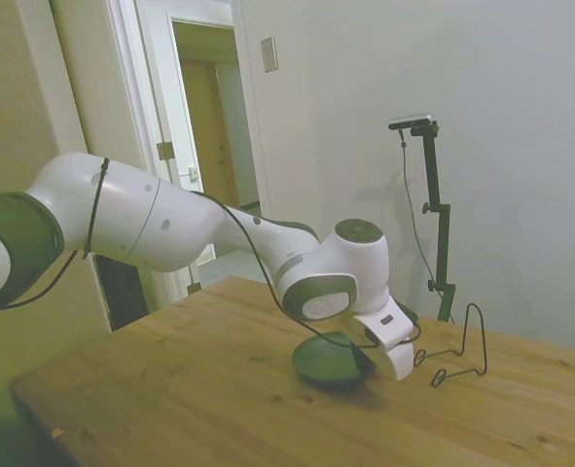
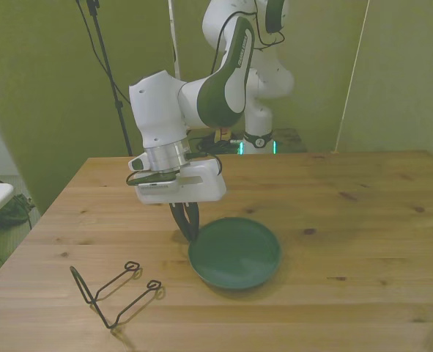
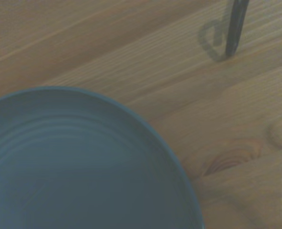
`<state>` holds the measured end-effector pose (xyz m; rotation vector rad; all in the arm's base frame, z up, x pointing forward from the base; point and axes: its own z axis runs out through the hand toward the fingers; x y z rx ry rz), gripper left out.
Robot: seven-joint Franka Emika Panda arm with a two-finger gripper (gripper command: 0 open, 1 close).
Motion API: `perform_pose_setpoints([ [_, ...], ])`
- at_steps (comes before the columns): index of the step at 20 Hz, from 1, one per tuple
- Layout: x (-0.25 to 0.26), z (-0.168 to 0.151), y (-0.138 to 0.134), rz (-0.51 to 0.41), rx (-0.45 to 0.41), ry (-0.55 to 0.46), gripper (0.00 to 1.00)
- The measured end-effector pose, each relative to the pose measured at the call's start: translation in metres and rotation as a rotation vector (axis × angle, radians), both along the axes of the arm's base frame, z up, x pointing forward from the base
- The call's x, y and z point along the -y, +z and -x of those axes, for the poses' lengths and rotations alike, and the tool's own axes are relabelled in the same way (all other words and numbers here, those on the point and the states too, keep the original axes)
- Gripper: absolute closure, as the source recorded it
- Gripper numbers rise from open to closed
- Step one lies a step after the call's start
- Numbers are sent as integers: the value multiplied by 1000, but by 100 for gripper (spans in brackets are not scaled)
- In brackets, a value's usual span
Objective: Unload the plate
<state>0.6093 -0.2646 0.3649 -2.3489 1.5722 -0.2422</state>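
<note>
Wire stand (image 2: 113, 295): one, black, empty, nearest the front camera.
Plate (image 2: 235, 252): one, dark green, flat on the table (image 2: 363, 220).
Gripper (image 2: 186, 224): one, fingers pinching the plate's rim on the front view's left.

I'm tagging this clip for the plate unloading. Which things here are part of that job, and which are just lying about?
Part of the job:
plate, flat on the table
claw, at the plate's rim
wire stand, empty, apart from the plate

Lying about:
nothing else on the table
</note>
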Motion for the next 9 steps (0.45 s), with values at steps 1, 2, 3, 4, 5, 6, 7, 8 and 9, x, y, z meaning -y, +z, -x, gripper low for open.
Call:
perform_pose_setpoints([
  [1,0,0,1,1,2,1,0],
  [2,-1,0,3,3,4,4,0],
  [3,-2,-1,8,5,11,7,0],
  [4,-5,-1,15,7,21,11,0],
  [5,-9,-1,26,7,31,19,0],
  [6,-14,0,41,4,43,32,0],
  [7,-20,1,60,1,56,46,0],
  [8,-27,4,82,0,70,60,0],
  [9,-33,9,104,0,80,69,0],
])
